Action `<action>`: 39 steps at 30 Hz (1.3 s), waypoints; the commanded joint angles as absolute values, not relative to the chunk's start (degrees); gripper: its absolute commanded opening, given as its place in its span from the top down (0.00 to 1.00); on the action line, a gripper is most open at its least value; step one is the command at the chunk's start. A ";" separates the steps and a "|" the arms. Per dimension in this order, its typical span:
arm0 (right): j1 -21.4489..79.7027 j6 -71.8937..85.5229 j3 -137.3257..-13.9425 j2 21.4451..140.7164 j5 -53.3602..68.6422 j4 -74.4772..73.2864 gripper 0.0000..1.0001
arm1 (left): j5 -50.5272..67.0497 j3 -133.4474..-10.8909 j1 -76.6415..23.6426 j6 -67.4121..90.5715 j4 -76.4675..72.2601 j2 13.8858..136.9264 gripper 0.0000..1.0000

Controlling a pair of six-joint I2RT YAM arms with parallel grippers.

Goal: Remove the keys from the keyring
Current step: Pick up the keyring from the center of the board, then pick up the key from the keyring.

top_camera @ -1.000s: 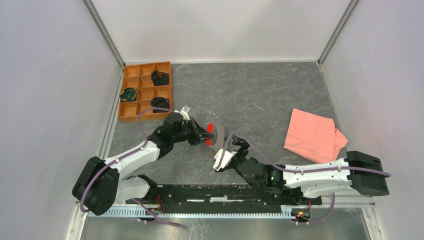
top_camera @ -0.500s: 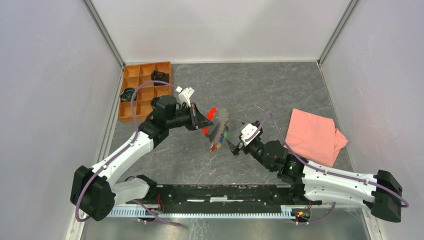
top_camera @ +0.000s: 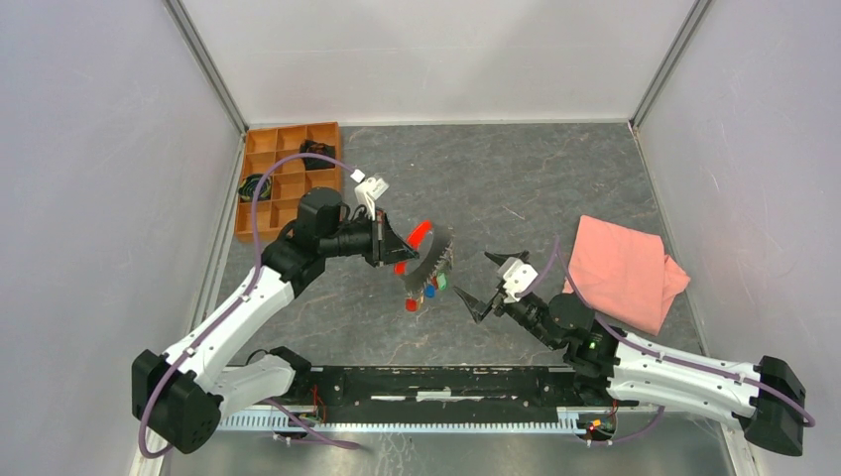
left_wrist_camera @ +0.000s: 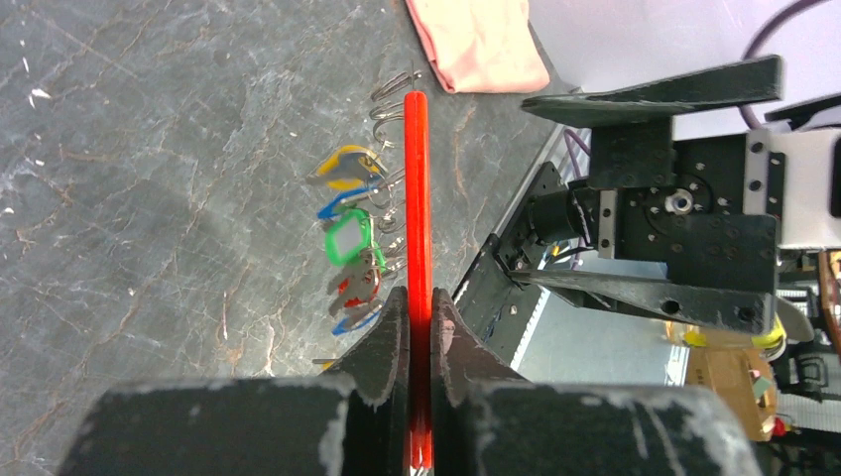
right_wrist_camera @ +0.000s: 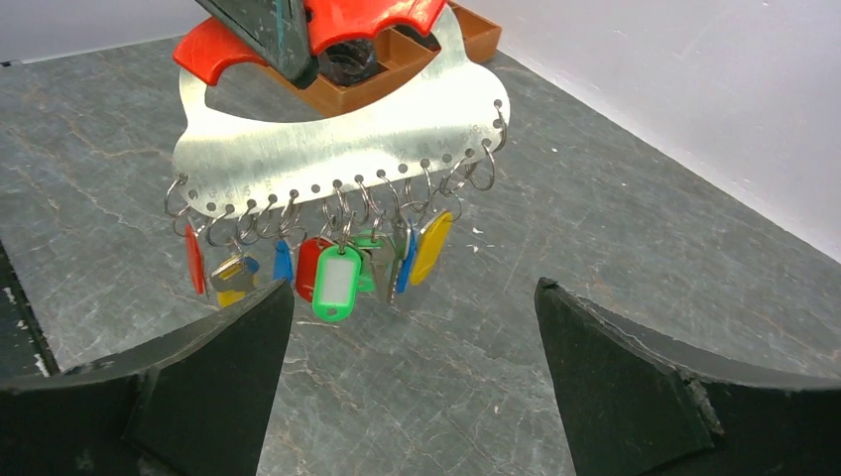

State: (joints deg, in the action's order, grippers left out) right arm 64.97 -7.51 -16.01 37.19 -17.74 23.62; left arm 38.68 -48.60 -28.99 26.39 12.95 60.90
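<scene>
The keyring is a curved metal plate [right_wrist_camera: 337,149] with a red grip [right_wrist_camera: 367,20] and a row of small rings along its lower edge. Several keys [right_wrist_camera: 337,278] with red, yellow, blue and green heads hang from those rings. My left gripper [left_wrist_camera: 420,297] is shut on the red grip [left_wrist_camera: 417,178] and holds the plate above the table, as the top view shows [top_camera: 389,241]. The keys [top_camera: 426,290] dangle below the plate [top_camera: 433,260]. My right gripper [top_camera: 477,278] stands open just right of them, touching nothing; in its own view the keys hang beyond its fingertips [right_wrist_camera: 414,288].
An orange compartment tray [top_camera: 260,213] with dark coiled items sits at the back left. A pink cloth [top_camera: 620,268] lies on the grey table at the right. Grey walls enclose the table on three sides. The black rail with the arm bases [top_camera: 436,382] runs along the near edge.
The left arm has lifted the keyring higher and slightly back. The right gripper has swung from under the plate to its right side, staying open.
</scene>
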 commanded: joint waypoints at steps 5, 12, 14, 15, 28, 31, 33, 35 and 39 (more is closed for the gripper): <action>64.79 -3.98 -12.66 35.25 -16.84 29.88 0.02 | 41.29 -52.89 -28.84 22.53 15.29 58.96 0.98; 64.84 -5.40 -11.90 35.25 -10.88 31.35 0.02 | 39.74 -53.44 -28.84 28.88 10.08 57.89 0.98; 64.80 -5.89 -10.33 34.54 -9.99 34.11 0.02 | 39.69 -53.52 -28.83 29.97 8.42 57.63 0.98; 64.85 -6.02 -9.48 34.14 -9.55 35.62 0.03 | 39.54 -53.65 -28.83 30.55 7.73 57.60 0.98; 65.08 -6.86 -9.84 40.05 3.54 50.77 0.38 | 36.11 -54.64 -28.83 43.00 -3.03 58.01 0.98; 65.34 -7.40 -12.42 43.46 5.40 50.81 0.46 | 35.47 -55.12 -28.86 44.40 -4.27 57.92 0.98; 65.52 -8.36 -13.77 45.10 4.99 50.47 0.47 | 35.73 -55.40 -28.83 45.15 -4.99 57.99 0.98; 65.53 -8.85 -14.49 46.29 4.82 51.09 0.47 | 35.90 -55.69 -28.84 45.56 -5.43 58.01 0.98; 65.66 -8.75 -16.25 48.39 4.63 51.90 0.48 | 36.48 -56.20 -28.89 46.08 -5.77 58.25 0.98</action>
State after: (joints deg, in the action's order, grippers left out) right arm 65.25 -7.88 -12.53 47.07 3.88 47.53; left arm 36.01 -52.90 -28.99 42.54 -0.25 59.31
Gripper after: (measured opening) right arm 0.525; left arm 0.071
